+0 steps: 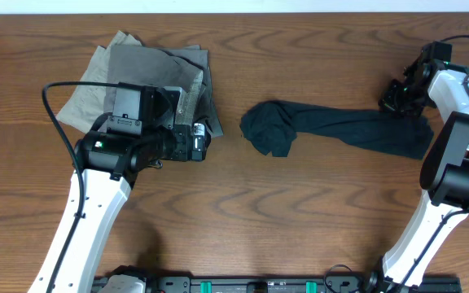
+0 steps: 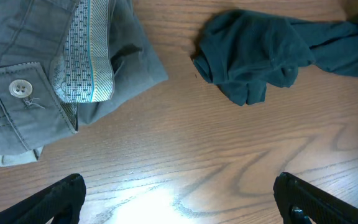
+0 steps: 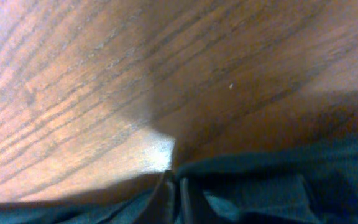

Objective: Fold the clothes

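Clothes, black piece [image 1: 340, 130]: long, bunched at one end, lying across the desk [image 1: 300, 212]. Grey and khaki pieces [image 1: 149, 69]: stacked, close beside it. Right end effector [image 1: 399, 98]: pinched together at the black piece's far end. Left end effector [image 1: 202, 140]: spread wide over the stack's edge.

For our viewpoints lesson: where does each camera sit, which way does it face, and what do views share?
Overhead: above the table, looking straight down; left arm and right arm show.
Left wrist: raised, facing grey garment and dark garment; open left gripper at bottom.
Right wrist: close above the table; shut right gripper at the dark garment.
Shared: dark garment, in all three.
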You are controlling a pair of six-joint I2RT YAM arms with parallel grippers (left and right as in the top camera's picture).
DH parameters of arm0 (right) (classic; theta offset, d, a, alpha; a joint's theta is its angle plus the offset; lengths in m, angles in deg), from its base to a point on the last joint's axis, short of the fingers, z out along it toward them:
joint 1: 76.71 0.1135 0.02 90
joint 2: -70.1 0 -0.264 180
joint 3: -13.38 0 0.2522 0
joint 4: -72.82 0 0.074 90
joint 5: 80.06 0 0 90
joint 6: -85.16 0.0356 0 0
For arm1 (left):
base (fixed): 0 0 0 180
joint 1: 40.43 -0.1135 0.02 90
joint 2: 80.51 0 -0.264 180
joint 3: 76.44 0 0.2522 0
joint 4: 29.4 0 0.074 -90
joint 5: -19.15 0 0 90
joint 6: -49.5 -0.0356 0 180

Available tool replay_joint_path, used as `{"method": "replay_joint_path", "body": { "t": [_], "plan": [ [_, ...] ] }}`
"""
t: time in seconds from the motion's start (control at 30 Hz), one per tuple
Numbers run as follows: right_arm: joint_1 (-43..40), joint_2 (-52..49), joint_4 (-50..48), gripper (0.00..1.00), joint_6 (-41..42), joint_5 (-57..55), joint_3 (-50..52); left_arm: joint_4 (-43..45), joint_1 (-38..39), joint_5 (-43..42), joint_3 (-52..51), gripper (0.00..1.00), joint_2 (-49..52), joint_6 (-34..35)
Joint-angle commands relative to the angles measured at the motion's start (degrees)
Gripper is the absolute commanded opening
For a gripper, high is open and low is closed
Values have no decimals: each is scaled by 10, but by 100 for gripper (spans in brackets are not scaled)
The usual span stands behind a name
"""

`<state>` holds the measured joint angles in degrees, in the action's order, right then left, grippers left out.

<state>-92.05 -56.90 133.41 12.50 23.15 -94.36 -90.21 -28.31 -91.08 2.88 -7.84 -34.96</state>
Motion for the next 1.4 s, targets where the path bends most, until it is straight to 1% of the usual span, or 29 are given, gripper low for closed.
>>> {"method": "replay_joint_path", "body": {
  "t": [0.0,0.17,0.27,0.4,0.53,0.7,0.77,0.87,1.0,1.1,1.17,1.2,1.3,1.33,1.37],
  "plan": [
    [1,30,1,1,-33,22,0,0,1,-2,12,98,-1,-10],
    [1,121,37,1,-75,35,0,0,14,-8,12,98,0,-13],
    [2,183,56,1,-102,54,0,2,38,-36,12,98,1,-47],
    [5,255,79,1,-99,55,0,32,85,-38,12,98,12,-49],
    [7,309,96,1,-86,55,0,85,137,-37,12,98,45,-49],
    [7,346,96,1,-106,82,0,125,162,-39,12,98,105,-44],
    [7,356,96,1,-108,89,0,143,172,-52,12,98,130,-44],
    [8,363,96,1,-107,90,0,174,189,-76,12,98,164,-44],
    [8,363,104,1,-106,89,0,215,220,-80,12,98,201,-44],
    [10,363,111,1,-106,89,1,261,255,-71,12,98,228,-64],
    [14,363,112,1,-106,89,1,287,278,-41,12,100,244,-73],
    [16,363,112,1,-106,89,1,302,291,-14,12,95,254,-73],
    [23,363,112,1,-106,89,1,340,324,54,12,75,280,-87],
    [24,363,112,1,-106,89,1,350,334,74,12,73,289,-92],
    [26,363,112,1,-106,88,1,360,344,94,12,73,299,-99]
  ]
}}
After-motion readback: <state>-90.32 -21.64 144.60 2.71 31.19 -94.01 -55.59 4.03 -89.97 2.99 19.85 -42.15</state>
